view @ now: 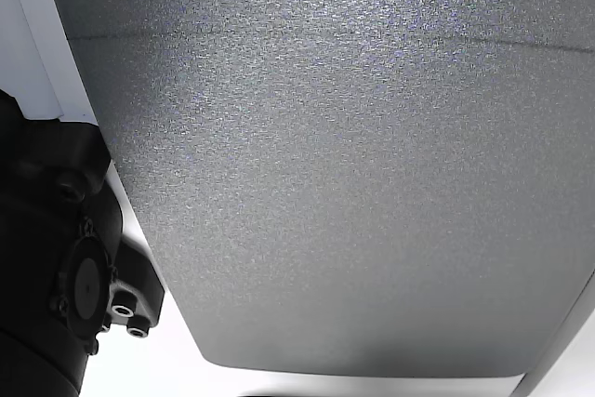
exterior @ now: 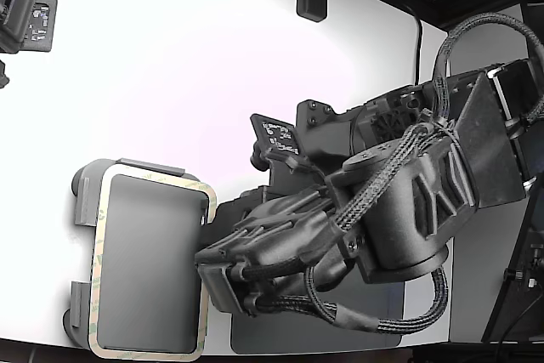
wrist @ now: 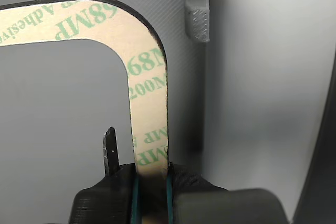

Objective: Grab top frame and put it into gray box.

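Claw [wrist: 152,182] clamped tight on cream, green-lettered top frame [wrist: 149,103], over gray box [exterior: 85,201].

Top frame [exterior: 102,235]: cream, green-printed flat ring, lying over gray box [exterior: 85,189]. Box light gray, tabbed edges, on white bench.

On the top frame [wrist: 149,103] between my fingers [wrist: 122,190] I read green print, mirrored and cut off: "Adhesive", "MP", "68", "200". Other labels are too small to read.
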Robot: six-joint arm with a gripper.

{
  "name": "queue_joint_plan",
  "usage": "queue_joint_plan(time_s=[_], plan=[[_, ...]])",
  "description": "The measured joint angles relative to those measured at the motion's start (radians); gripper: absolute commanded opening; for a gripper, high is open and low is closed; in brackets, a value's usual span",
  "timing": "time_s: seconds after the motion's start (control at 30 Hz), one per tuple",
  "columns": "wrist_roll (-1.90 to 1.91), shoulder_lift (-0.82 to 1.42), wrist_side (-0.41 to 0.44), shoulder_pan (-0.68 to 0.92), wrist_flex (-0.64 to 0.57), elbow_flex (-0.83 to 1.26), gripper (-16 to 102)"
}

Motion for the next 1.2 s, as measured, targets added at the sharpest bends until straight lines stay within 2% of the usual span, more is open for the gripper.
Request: queue_joint_plan(time_s=[0.5, 1.2], plan=[[-0.043, -0.005, -0.063, -0.038, 0.000, -0.003, -13], [-0.086, -0.063, -0.077, -0.071, 0.000, -0.025, -13]])
